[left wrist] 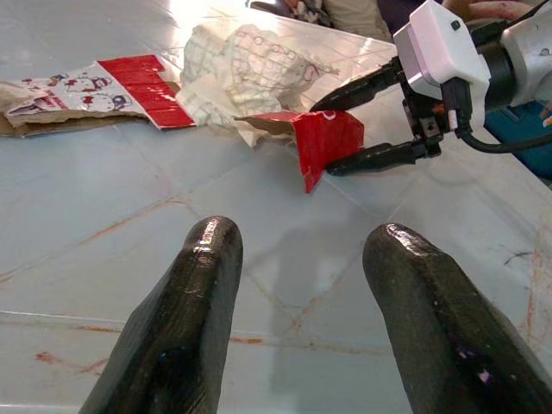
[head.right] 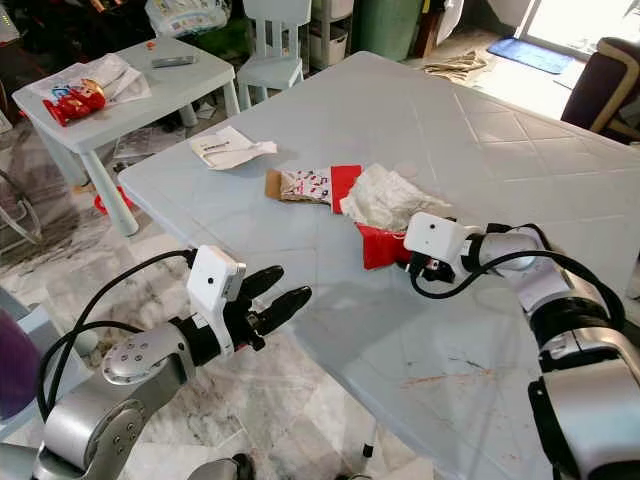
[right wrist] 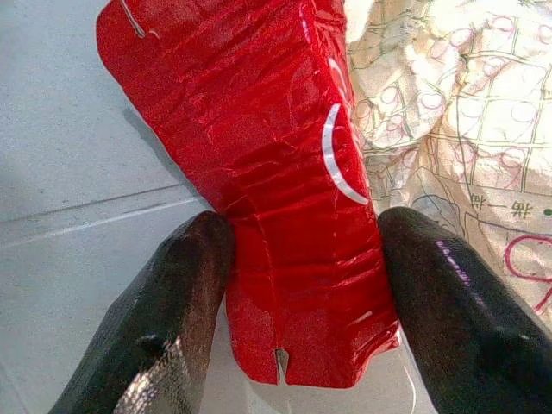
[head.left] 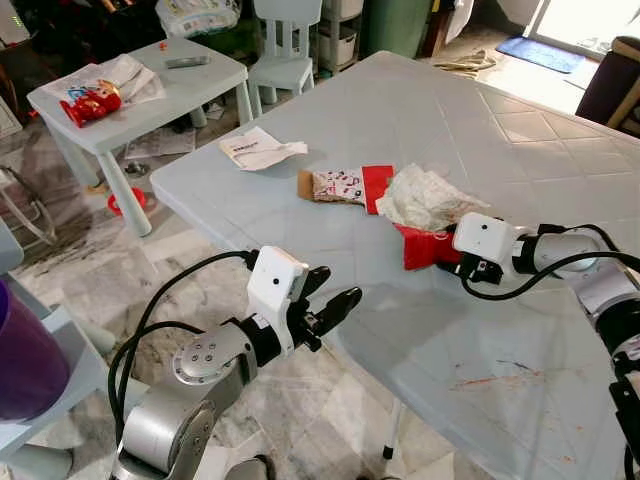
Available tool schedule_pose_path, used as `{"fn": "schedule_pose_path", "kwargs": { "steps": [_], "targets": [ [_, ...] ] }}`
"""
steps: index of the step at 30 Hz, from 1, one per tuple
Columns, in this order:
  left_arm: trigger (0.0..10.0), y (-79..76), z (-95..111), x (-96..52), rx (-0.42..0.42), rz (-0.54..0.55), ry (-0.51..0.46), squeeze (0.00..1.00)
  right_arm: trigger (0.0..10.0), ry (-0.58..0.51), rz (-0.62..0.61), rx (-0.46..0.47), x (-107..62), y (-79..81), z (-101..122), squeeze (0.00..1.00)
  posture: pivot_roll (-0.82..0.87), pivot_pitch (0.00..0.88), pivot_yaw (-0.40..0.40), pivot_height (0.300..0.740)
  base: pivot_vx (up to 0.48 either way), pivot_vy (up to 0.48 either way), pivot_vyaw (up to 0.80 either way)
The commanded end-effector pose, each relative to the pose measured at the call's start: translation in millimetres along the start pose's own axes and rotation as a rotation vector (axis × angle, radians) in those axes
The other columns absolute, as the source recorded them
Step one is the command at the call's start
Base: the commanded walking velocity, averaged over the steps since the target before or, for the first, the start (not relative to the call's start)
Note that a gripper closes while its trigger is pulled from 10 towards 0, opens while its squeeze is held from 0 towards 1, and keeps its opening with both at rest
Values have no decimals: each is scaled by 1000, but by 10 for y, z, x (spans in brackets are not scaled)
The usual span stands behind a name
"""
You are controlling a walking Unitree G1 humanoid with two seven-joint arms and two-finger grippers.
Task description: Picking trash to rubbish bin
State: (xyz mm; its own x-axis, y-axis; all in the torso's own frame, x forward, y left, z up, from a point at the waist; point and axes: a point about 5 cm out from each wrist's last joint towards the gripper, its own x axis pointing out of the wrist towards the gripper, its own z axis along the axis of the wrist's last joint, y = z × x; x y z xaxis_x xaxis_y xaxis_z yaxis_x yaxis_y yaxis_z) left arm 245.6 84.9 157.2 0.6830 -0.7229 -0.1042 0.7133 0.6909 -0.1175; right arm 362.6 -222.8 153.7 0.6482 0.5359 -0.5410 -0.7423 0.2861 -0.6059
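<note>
On the pale grey plastic table with a moulded tile pattern (head.left: 520,300), the right gripper (left wrist: 366,121) has its two black fingers set either side of a shiny red foil wrapper (head.left: 425,247), which lies towards the right of the trash pile near the middle of the tabletop. In the right wrist view the fingers touch or nearly touch the wrapper's two edges, so the hold looks just begun rather than firm. The crinkled foil could slide out or fold flat as the fingers close, because only its narrow near end sits between them. A crumpled white printed paper (head.left: 428,195) lies touching the wrapper on its far side, and a lift might drag that paper along or shake it off the table. Left of it is a flattened cardboard pack with a red flap (head.left: 345,186), and further left, near the table's far-left edge, a white paper slip (head.left: 258,148); these remain to be collected. The left gripper (head.left: 328,300) hovers off the near-left table edge with fingers spread and holding nothing. The purple rubbish bin stands off the table, at the left edge of the view, so carrying the wrapper away risks dropping it en route.
</note>
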Motion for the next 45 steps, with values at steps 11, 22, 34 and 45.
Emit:
{"fn": "schedule_pose_path", "kwargs": {
  "steps": [11,22,34,45],
  "targets": [
    [10000,-30,25,17,1,-13,-10,0,0,-70,51,44,108,266,-22,0,114,132,-46,740,0,0,0],
    [10000,-6,40,66,-12,-8,-28,0,0,-258,45,110,48,274,188,0,80,113,-46,740,0,0,0],
    [10000,8,67,113,-25,-9,-48,0,0,-380,117,155,3,337,457,0,68,100,-50,740,0,0,0],
    [10000,98,50,128,-50,45,-48,0,0,-342,133,149,-9,424,452,0,67,99,-51,740,0,0,0]
  ]
}}
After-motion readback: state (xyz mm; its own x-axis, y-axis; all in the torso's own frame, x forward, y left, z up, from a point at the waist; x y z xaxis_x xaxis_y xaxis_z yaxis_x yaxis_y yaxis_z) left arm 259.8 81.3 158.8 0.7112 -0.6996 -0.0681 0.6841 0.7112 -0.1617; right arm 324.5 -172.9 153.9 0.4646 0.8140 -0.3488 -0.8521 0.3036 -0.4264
